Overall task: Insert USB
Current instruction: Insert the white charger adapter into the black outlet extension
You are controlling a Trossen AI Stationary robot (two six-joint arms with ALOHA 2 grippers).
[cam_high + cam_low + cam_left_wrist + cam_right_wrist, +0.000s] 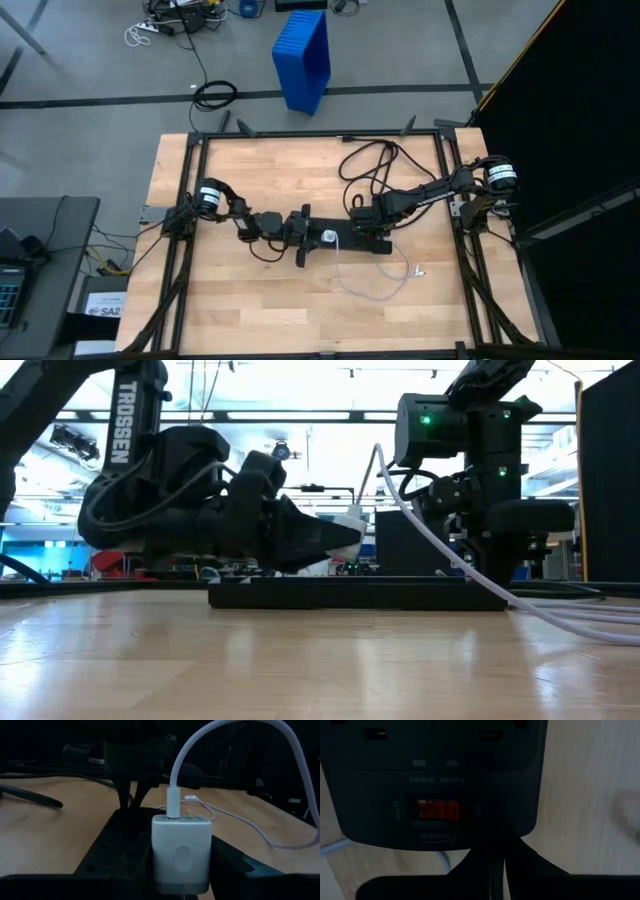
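1. Two dark arms meet over the middle of the wooden desk (250, 310), where a long black power strip (345, 243) lies flat.
2. The left gripper (322, 238) is held over the strip's left part, its fingers pinching a white charger block (181, 851) from both sides.
3. That charger block is held in the air above the power strip, upright, with an oval mark on the face seen in the left wrist view.
4. The USB (210, 742), a thin white braided cable, has one plug (173, 802) standing in the top of the charger block.
5. From that plug the cable arches up and over, then drops to the desk and runs in a loose loop toward the front right, as the high view shows (375, 292).
6. The cable's other small white end (419, 270) lies free on the desk, right of the strip.
7. The right gripper (372, 215) is pressed together, holding nothing, and hangs over the strip's right end above a red rocker switch (437, 810).
8. A thick black cord (372, 165) curls on the desk behind the strip.
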